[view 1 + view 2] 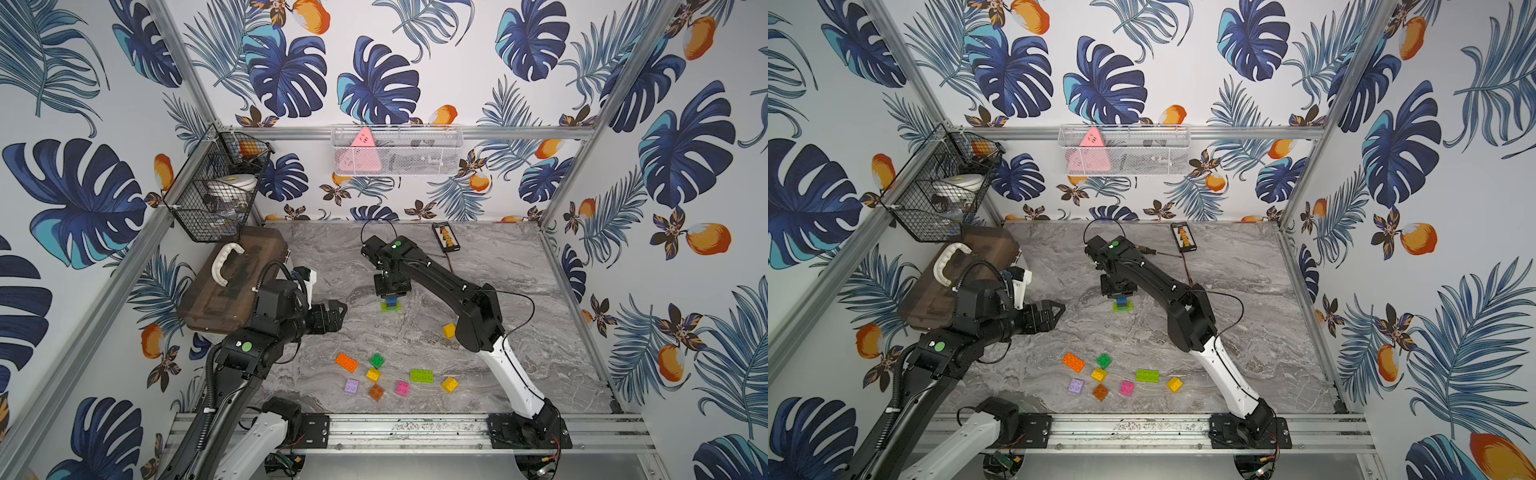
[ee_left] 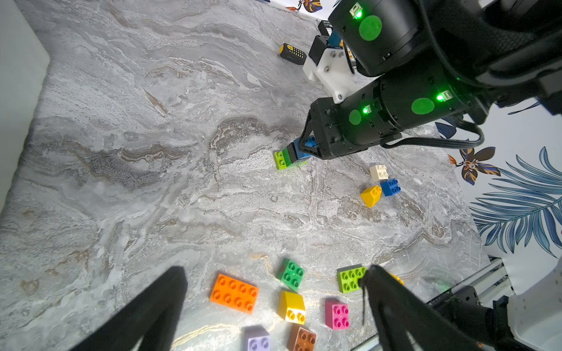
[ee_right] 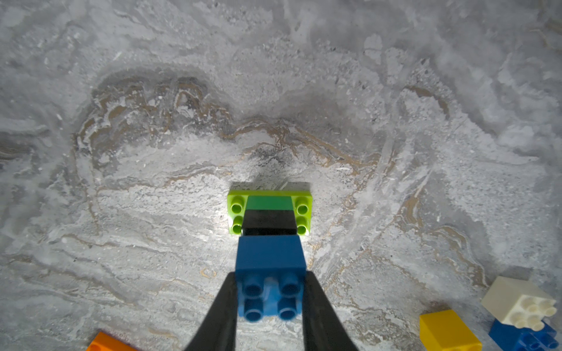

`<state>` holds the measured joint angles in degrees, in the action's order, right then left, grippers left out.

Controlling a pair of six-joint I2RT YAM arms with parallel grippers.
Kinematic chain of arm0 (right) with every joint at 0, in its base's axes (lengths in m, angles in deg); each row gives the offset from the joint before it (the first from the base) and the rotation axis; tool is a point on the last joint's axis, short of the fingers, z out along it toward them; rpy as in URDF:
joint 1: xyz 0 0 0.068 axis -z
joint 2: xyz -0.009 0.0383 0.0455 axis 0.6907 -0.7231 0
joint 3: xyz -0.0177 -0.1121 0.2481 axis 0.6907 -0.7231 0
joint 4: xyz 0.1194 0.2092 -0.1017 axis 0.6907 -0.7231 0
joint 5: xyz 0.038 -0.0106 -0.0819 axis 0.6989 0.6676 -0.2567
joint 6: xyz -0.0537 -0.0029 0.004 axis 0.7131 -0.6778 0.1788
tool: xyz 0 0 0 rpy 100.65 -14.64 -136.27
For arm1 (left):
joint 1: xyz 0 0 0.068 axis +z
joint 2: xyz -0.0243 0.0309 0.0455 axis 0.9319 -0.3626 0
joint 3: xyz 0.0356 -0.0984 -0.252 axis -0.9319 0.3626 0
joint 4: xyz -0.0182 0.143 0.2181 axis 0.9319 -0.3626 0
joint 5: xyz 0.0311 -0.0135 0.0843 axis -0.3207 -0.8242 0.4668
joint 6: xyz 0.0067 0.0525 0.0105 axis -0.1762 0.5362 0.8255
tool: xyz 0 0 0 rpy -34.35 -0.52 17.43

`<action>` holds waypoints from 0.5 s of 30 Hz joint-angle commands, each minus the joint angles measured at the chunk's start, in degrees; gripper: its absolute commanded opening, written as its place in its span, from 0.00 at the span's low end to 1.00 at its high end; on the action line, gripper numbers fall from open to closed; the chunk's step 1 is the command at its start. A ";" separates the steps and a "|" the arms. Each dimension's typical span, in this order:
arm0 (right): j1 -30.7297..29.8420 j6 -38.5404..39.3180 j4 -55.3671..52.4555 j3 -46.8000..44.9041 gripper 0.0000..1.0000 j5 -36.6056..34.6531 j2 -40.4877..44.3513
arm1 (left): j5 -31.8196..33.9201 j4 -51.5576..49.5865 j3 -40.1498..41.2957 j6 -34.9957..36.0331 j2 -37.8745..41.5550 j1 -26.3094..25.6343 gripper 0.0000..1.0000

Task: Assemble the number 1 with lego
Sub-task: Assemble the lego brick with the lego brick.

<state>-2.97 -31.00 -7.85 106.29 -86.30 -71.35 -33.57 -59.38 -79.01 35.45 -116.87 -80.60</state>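
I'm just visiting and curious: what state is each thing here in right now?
Left gripper: open, holding nothing.
Right gripper: shut on the blue brick.
Blue brick: topmost on the tower.
Tower: upright on the table.
Orange brick: lying loose, studs up.

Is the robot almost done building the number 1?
Partway. Stacked so far: lime base, green brick, black brick. The right gripper is shut on the blue brick on top. The left gripper is open and empty. The orange brick and pink brick lie unused.
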 commanded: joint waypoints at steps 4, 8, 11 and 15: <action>0.07 1.92 -2.16 0.65 0.21 -0.47 -1.36 | 0.25 0.60 -0.08 -0.22 0.02 0.17 0.97; 0.07 3.31 -2.73 1.33 0.19 0.49 -2.57 | 0.36 0.64 -0.09 -0.19 -0.03 0.17 0.97; 0.07 4.56 -3.69 2.40 0.18 0.45 -3.45 | 0.34 0.63 -0.07 -0.26 0.01 0.17 0.97; 0.07 5.65 -5.06 4.24 0.18 0.06 -4.83 | 0.34 0.67 -0.11 -0.34 0.04 0.17 0.97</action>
<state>-2.90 -27.02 -10.32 110.48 -86.28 -74.43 -33.20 -59.38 -79.01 35.45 -116.87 -80.60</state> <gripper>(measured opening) 0.322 0.975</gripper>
